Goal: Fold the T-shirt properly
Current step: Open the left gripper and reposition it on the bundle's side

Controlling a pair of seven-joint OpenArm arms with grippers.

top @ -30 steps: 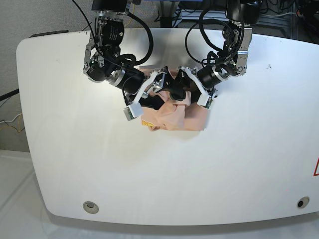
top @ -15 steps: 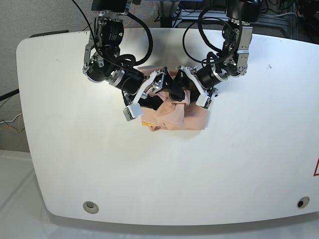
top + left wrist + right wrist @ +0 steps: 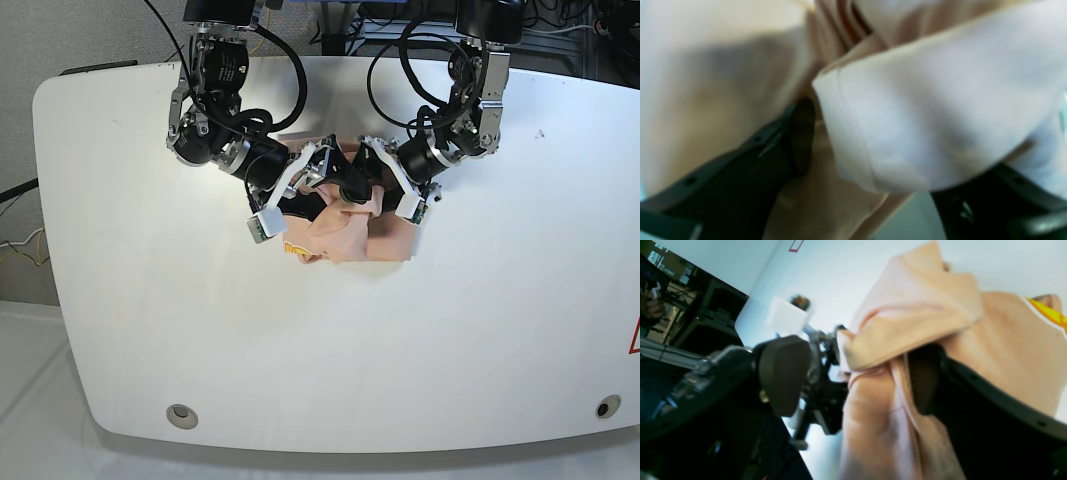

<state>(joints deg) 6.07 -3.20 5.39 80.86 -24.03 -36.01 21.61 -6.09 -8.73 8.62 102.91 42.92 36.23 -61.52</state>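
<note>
White tabletop [image 3: 300, 350] is filling the base view, bare across its near half apart from a round fitting [image 3: 181, 414] at seven o'clock and another [image 3: 606, 407] at five o'clock. Past the middle, toward twelve o'clock, the T-shirt [image 3: 345, 230] is lying folded in a small compact block, with a spot of yellow label [image 3: 297, 248] showing at its near left edge. Both arms are crowding over it from the far edge. The left gripper [image 3: 873, 166] is sitting with its dark fingers [image 3: 800, 133] apart and a hemmed fold of cloth draped between them; whether they are truly pinching it I cannot tell. The right gripper [image 3: 853, 380] is standing with its fingers spread wide, one pad [image 3: 783, 373] out in free air, the other [image 3: 923, 380] lying against the fabric, so it is touching but not clamping. Judging by the block, the folding looks well along: the cloth is already compact and squared, with a loose part on top still being worked. Beyond the table's far edge, at twelve o'clock, cables and dark equipment are cluttering the room.
</note>
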